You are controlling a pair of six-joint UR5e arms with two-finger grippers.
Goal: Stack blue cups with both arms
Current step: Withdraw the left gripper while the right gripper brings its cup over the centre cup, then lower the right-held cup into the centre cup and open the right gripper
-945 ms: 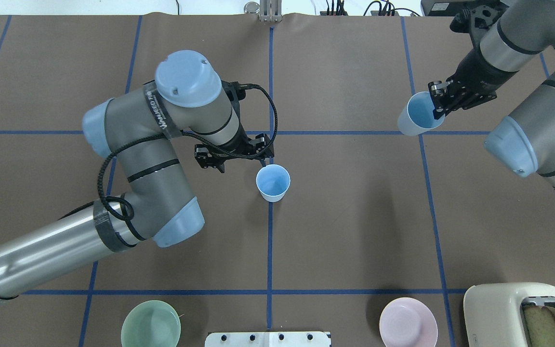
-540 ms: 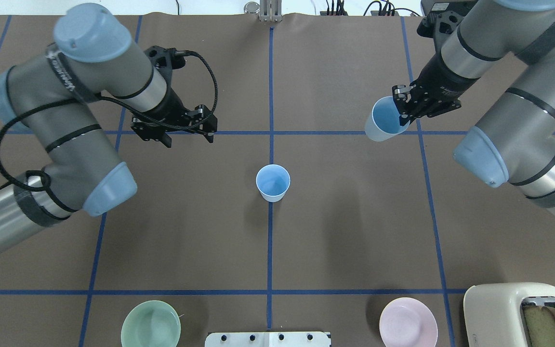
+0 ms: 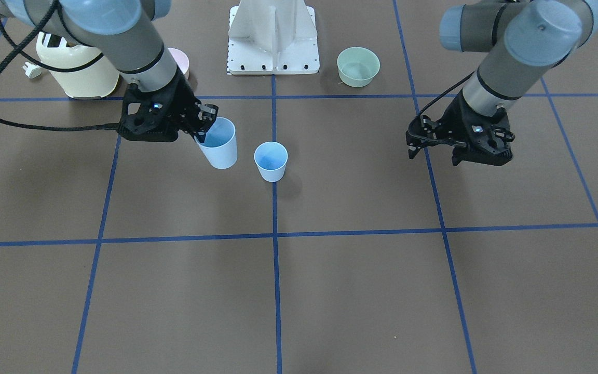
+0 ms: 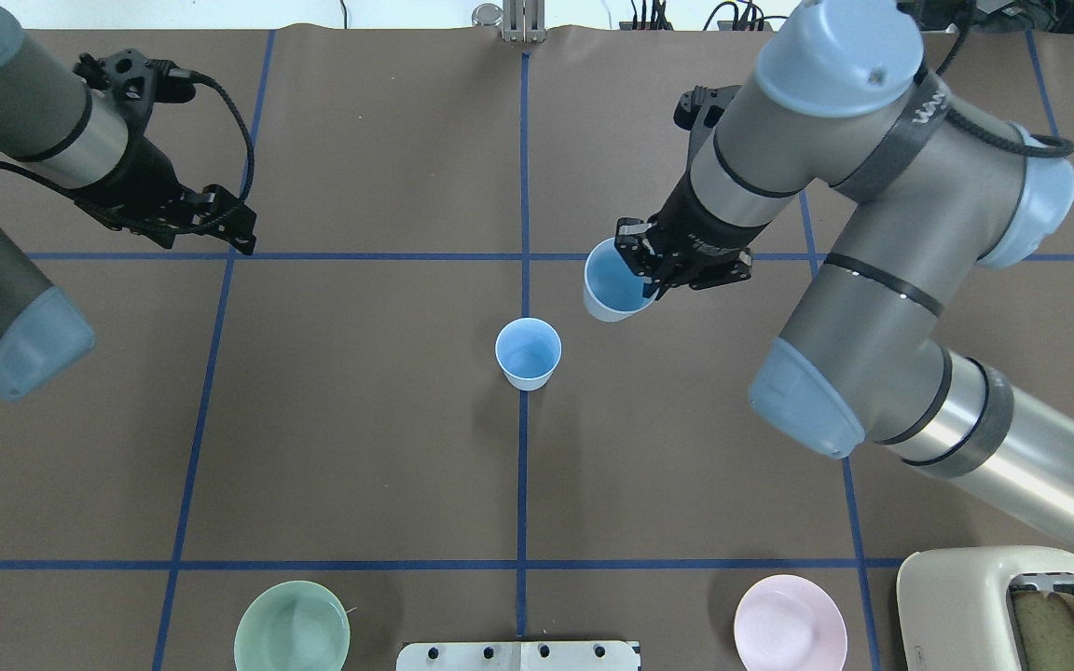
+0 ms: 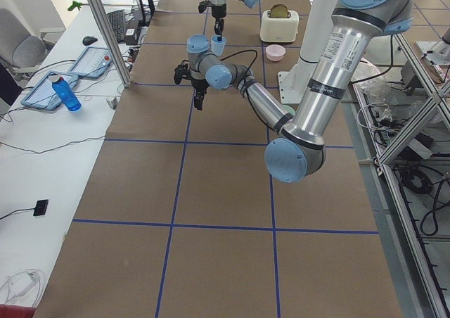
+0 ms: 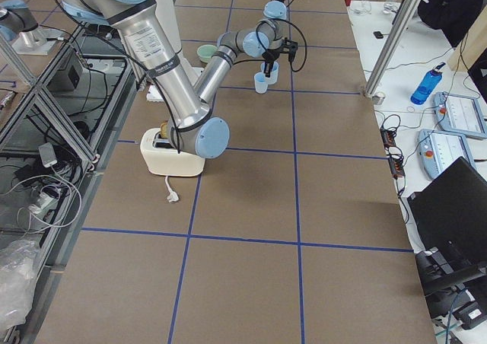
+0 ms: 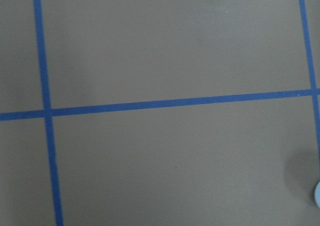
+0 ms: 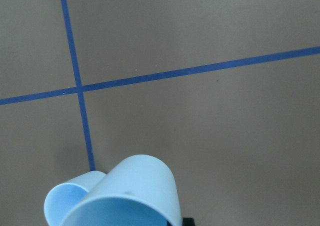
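Right gripper [image 4: 647, 272] clamped on the rim of the held cup [image 4: 612, 291], just beside the table cup [image 4: 528, 353]. Left gripper [image 4: 209, 244] spread wide, empty, well apart.

My right gripper [image 4: 641, 272] hangs in the air close to the standing cup [image 4: 529, 354], a little past it on my right side. Its fingers pinch the rim of the other cup [image 4: 607, 296], one inside and one outside. My right arm [image 4: 873, 280] bends high like an elbow. My left gripper [image 4: 208, 240] is far off on the standing cup's other side. It points down, with its fingers spread wide and nothing in them.
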